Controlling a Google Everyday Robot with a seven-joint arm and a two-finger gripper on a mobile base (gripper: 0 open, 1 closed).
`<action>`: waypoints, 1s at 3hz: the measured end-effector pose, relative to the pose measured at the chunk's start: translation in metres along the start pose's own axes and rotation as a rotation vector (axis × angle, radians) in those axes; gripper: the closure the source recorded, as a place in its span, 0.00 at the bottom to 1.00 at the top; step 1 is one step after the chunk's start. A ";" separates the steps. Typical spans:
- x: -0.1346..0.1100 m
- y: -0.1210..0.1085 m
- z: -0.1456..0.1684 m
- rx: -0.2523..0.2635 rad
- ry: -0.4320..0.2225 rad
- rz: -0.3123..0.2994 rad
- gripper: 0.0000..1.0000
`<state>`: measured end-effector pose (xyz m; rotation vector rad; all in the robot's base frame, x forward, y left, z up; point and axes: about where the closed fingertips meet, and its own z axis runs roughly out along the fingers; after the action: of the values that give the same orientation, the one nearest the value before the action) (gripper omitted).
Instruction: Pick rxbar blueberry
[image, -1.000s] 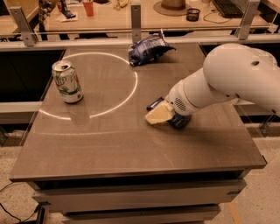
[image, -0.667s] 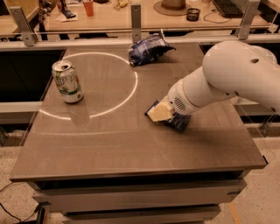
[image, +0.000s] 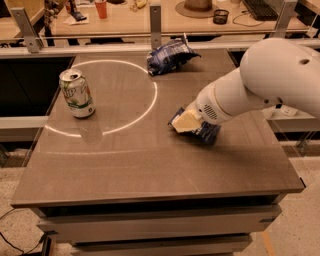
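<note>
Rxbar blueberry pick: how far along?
Done: the approach. The gripper sits right at the small flat dark navy-blue bar wrapper, right of centre on the grey tabletop. In hand: the grasp; a firm hold cannot be confirmed. Left: the lift, since the bar looks down on the table. The green-and-white drink can and puffy blue-and-white chip bag sit apart, untouched.

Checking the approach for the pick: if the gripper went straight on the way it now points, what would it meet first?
The dark blue bar. The gripper points down and leftward, right over it on the table's right side, perhaps touching it; depth is unclear. Beneath the bar is only the table.
</note>
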<state>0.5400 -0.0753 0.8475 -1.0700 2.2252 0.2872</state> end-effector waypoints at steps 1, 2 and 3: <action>-0.039 -0.012 -0.025 -0.005 -0.152 -0.058 1.00; -0.074 -0.019 -0.051 -0.076 -0.307 -0.095 1.00; -0.090 -0.021 -0.063 -0.080 -0.354 -0.122 1.00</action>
<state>0.5688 -0.0618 0.9548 -1.0975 1.8405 0.4764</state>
